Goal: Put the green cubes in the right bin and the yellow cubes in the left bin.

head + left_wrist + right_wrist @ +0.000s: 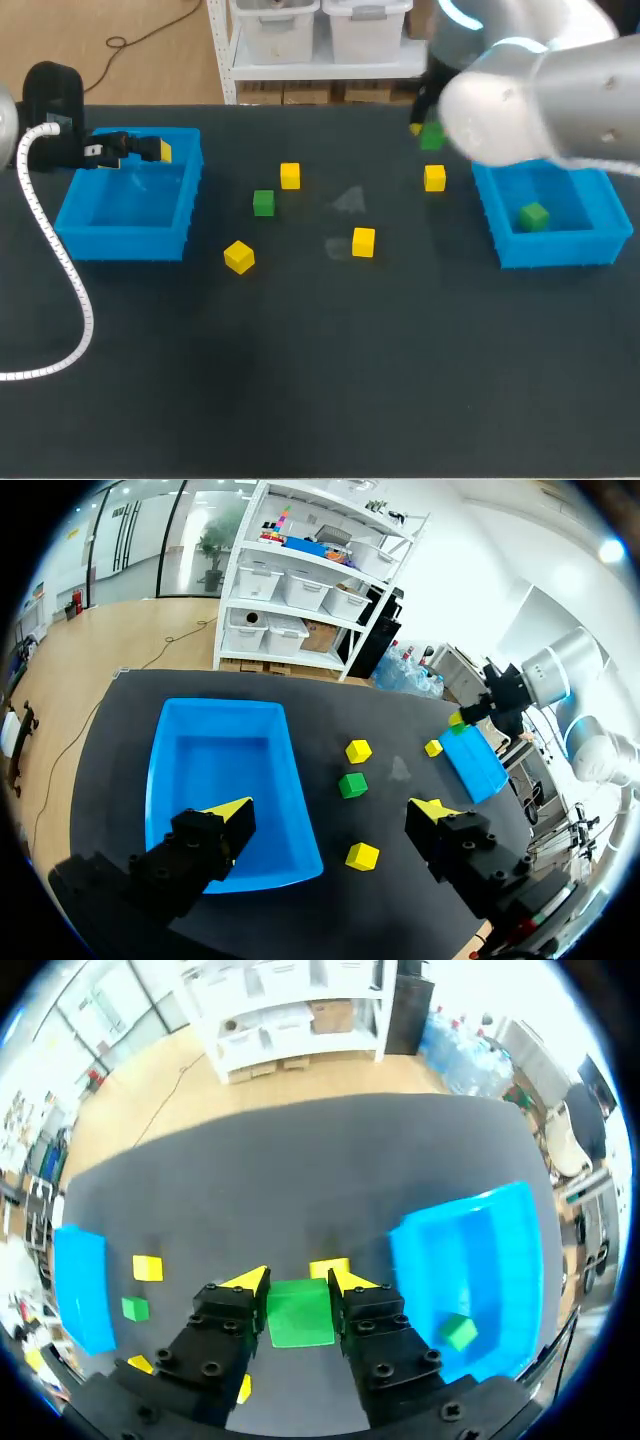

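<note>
Near the far edge of the worktop (320,380), beside the far-left corner of the right bin (555,250), the right gripper (298,1282) is clenched on a green cube (300,1312); a second green cube (533,216) lies inside that bin. Toward the left edge, the left gripper (331,808) hangs released above the far rim of the left bin (120,243); four yellow cubes (290,176) and a loose green cube (263,203) lie between the bins.

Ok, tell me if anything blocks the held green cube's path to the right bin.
Nothing visible does. The green cube hangs just beside the right bin, which is open on top, with one other green cube inside.
</note>
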Motion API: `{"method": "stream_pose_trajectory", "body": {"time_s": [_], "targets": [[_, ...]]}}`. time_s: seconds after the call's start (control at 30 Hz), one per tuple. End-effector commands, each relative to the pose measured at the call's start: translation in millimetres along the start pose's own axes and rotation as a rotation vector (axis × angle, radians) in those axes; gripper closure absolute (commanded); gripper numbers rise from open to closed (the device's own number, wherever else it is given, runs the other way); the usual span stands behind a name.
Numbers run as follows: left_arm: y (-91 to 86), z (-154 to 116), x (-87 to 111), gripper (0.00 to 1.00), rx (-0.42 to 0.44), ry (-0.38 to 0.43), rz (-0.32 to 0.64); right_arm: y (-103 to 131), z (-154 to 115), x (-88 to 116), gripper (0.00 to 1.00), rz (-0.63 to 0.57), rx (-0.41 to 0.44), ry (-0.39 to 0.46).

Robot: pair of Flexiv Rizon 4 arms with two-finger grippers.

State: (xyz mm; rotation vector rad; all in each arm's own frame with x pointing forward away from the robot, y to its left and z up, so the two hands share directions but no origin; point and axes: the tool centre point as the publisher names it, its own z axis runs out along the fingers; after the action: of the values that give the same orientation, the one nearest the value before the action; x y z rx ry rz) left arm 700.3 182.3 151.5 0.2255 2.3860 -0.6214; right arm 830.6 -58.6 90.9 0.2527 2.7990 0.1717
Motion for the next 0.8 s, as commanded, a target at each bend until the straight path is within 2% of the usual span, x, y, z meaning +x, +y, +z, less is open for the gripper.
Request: {"method": "stream_pose_trajectory", "body": {"time_s": [0.03, 0.23, 0.4, 0.47, 0.5, 0.53, 0.57, 0.7, 0.8], "targets": [[2.5, 0, 1.4, 0.0, 0.012, -0.007, 0.002, -59, -53, 10, 1.0, 0.061, -0.06, -0.21], [2.5, 0, 1.4, 0.0, 0.012, -0.007, 0.002, -112, -63, 18, 1.0, 0.206, -0.054, -0.244], [2.5, 0, 1.4, 0.0, 0.012, -0.007, 0.002, -140, -61, 31, 1.0, 0.27, -0.026, -0.234], [2.5, 0, 1.4, 0.0, 0.012, -0.007, 0.002, -145, -57, 35, 1.0, 0.266, -0.033, -0.205], [2.5, 0, 1.4, 0.0, 0.012, -0.007, 0.002, -146, -54, 36, 0.92, 0.258, -0.033, -0.184], [2.5, 0, 1.4, 0.0, 0.012, -0.007, 0.002, -146, -51, 37, 0.36, 0.245, -0.031, -0.178], [2.5, 0, 1.4, 0.0, 0.012, -0.007, 0.002, -145, -49, 38, 0.0, 0.246, -0.029, -0.18], [2.5, 0, 1.4, 0.0, 0.012, -0.007, 0.002, -142, -46, 35, 0.0, 0.233, -0.034, -0.174], [2.5, 0, 1.4, 0.0, 0.012, -0.007, 0.002, -130, -48, 25, 0.0, 0.153, -0.039, -0.171]]}}
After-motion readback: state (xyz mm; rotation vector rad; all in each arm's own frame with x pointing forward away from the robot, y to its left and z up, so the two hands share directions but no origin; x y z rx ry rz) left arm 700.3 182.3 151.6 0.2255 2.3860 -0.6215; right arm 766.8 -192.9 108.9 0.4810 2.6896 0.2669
